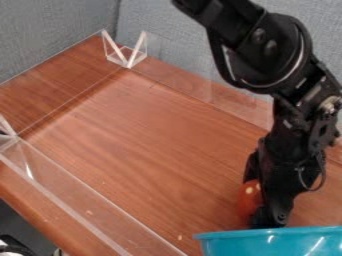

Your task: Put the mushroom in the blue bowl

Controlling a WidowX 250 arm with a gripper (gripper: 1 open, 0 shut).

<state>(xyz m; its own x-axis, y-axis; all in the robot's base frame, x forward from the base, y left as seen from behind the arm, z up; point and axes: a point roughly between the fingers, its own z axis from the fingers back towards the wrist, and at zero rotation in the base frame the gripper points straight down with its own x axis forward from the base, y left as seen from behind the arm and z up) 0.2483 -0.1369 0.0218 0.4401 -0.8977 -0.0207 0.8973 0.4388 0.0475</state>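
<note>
We see the pincer (271, 208) pointing down at the wooden table (134, 130), its jaws spread wide, though the black fingers blur together and their tips are hard to separate. The mushroom (249, 191) shows only as an orange patch at the pincer's left edge, mostly hidden behind it; we cannot tell whether they touch. Just below, the bowl (274, 243) is cut off by the frame.

A reddish-brown wooden tabletop (134, 125) is filling the view, light glinting off it toward 11 o'clock. Clear acrylic walls (60, 62) are edging it. A grey wall (54, 25) is standing behind, toward 12 o'clock.
</note>
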